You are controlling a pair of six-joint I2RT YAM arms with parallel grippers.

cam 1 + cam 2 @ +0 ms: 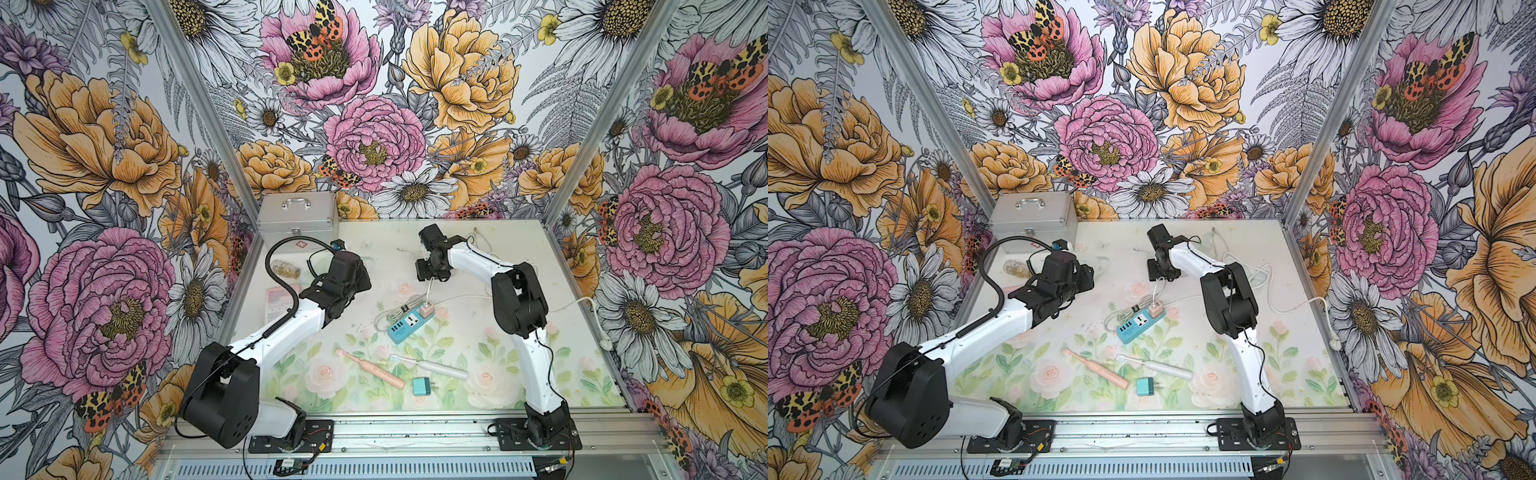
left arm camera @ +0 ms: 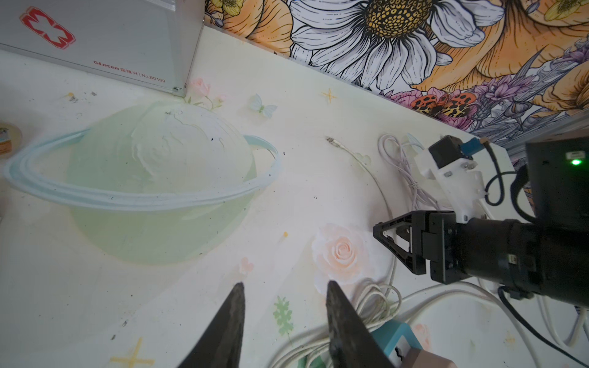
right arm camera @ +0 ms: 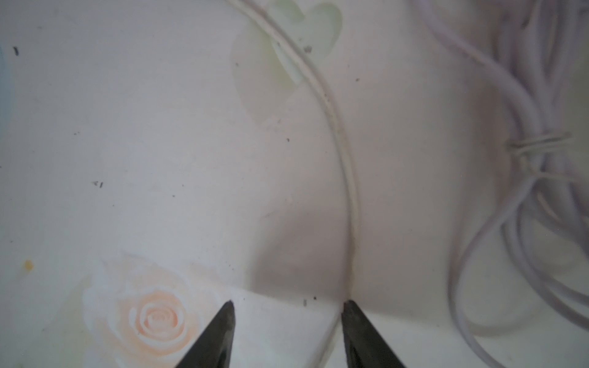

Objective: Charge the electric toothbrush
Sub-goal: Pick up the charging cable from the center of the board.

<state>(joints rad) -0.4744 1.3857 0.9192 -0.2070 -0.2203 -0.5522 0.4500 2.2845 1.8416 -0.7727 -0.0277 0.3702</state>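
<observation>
A pink toothbrush and a white toothbrush lie near the front of the table, with a teal charger block beside them. A blue power strip in the middle carries a pink adapter. From it a thin white cable runs back to a loose plug end. My right gripper points down over this cable, jaws open, and the cable passes between them close to one fingertip. My left gripper hovers open and empty, left of the strip.
A metal case stands at the back left, with a small bottle and a pink leaflet in front of it. A tied cable bundle lies at the back right. A thicker white cord ends in a plug at the right edge.
</observation>
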